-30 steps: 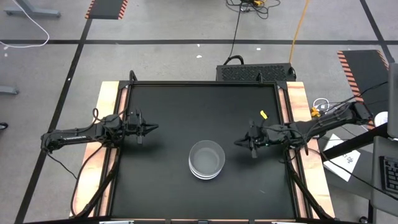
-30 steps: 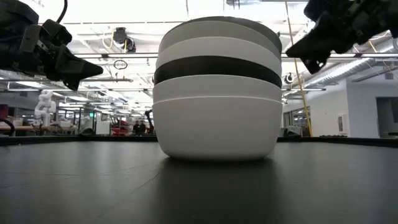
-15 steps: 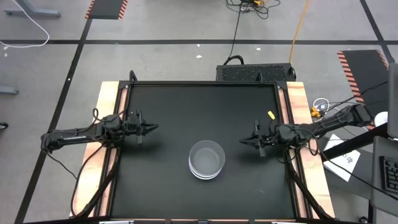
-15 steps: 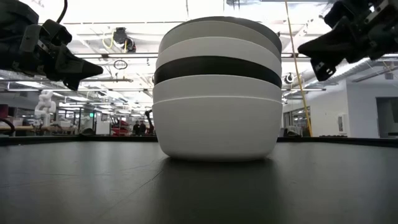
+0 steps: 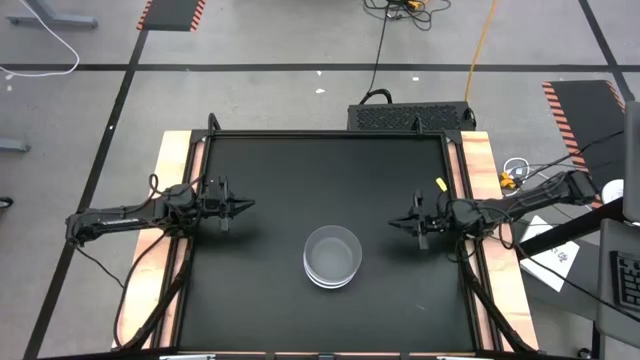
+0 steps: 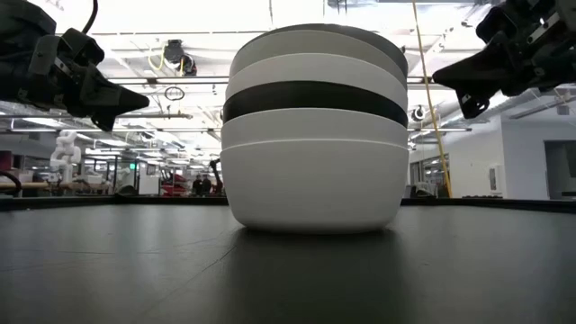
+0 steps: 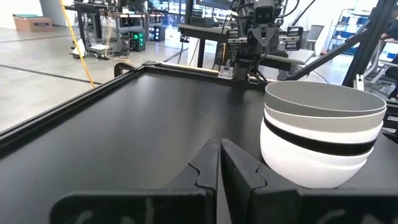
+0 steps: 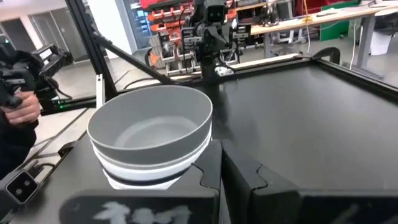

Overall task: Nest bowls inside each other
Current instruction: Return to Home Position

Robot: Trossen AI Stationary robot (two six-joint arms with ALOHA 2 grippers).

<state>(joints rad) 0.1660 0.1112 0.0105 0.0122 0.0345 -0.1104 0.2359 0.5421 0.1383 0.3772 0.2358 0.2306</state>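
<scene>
High view: we note the bowls [image 5: 332, 255] nested in one stack near the middle of the black surface [image 5: 300, 170]. The left gripper [image 5: 248, 205] and right gripper [image 5: 393, 223] flank it, well apart.
Low view: the black bowl [image 6: 313, 97] shows as a band mid-stack.
Wrist views: both grippers pinched closed, empty.

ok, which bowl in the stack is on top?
The grey bowl: its rim sits highest and its inside is open to view. The black bowl shows only as a band mid-stack, and the lowest is a white bowl.
</scene>
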